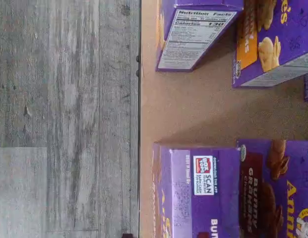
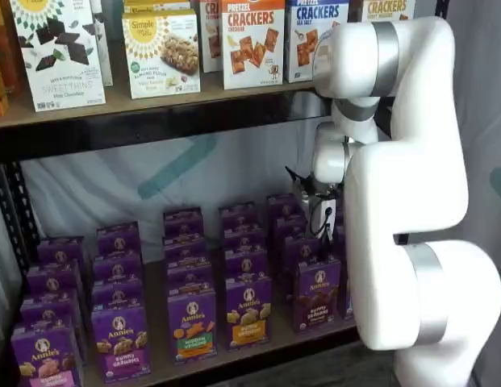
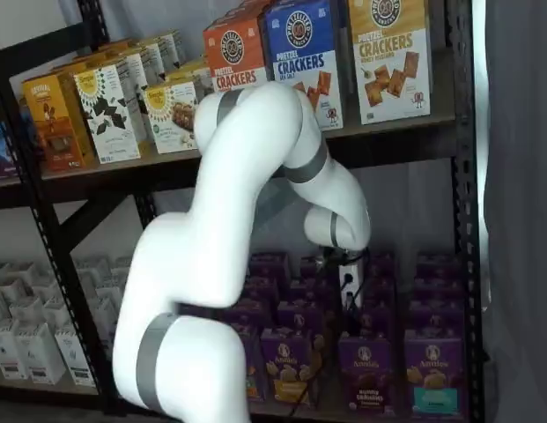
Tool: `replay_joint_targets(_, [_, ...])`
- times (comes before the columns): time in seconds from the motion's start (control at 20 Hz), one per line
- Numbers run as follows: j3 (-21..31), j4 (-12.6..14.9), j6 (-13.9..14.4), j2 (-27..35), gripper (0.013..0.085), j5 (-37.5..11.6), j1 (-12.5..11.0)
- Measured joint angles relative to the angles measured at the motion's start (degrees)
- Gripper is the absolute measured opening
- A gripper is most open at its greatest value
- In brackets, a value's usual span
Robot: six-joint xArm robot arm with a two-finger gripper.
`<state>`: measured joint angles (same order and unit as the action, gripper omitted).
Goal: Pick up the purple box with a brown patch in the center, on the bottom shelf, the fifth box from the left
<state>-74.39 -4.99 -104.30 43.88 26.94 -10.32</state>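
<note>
The purple box with the dark brown centre band stands upright at the front of the bottom shelf in both shelf views (image 2: 317, 294) (image 3: 365, 370). In the wrist view it fills one corner, its brown "Bunny Grahams" band showing (image 1: 258, 193). The bottom shelf (image 2: 274, 343) is a brown board with rows of small purple cartons. My gripper (image 2: 316, 222) (image 3: 348, 295) hangs above the cartons behind that front box and holds nothing. Its dark fingers show a plain gap, so they are open.
A purple box with an orange band (image 2: 248, 310) (image 1: 273, 44) stands left of the brown one, and a green-banded one (image 2: 191, 322) further left. Taller cracker boxes (image 2: 252, 40) stand on the shelf above. The wrist view shows the grey plank floor (image 1: 64, 119) beyond the shelf edge.
</note>
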Motion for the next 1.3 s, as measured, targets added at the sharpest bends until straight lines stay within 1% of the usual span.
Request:
replay_joint_targets(0.05, [0.5,1.4,1.3,-0.1,0.085,-0.8,0.0])
replay_joint_targets(0.1, [2.0,4.7,4.3,-0.3,0.085,-2.9,0.3])
replay_joint_targets(0.15, [2.9,6.0,5.6,-0.5,0.085,-3.9,0.5])
replay_joint_targets(0.25, [4.1,7.6,7.3,-0.5,0.085,-5.1,0.8])
replay_joint_targets(0.5, [5.1,9.9,9.9,0.3,0.085,-6.5,1.2])
replay_joint_targets(0.65, [4.7,11.5,11.3,1.1,0.085,-6.9,1.2])
replay_joint_targets(0.75, [4.0,12.1,11.7,1.8,0.085,-7.1,1.0])
replay_joint_targets(0.95, [1.5,11.9,11.1,3.6,0.085,-6.5,0.6])
replay_joint_targets(1.3, [-5.4,15.4,13.6,8.0,0.085,-3.0,0.1])
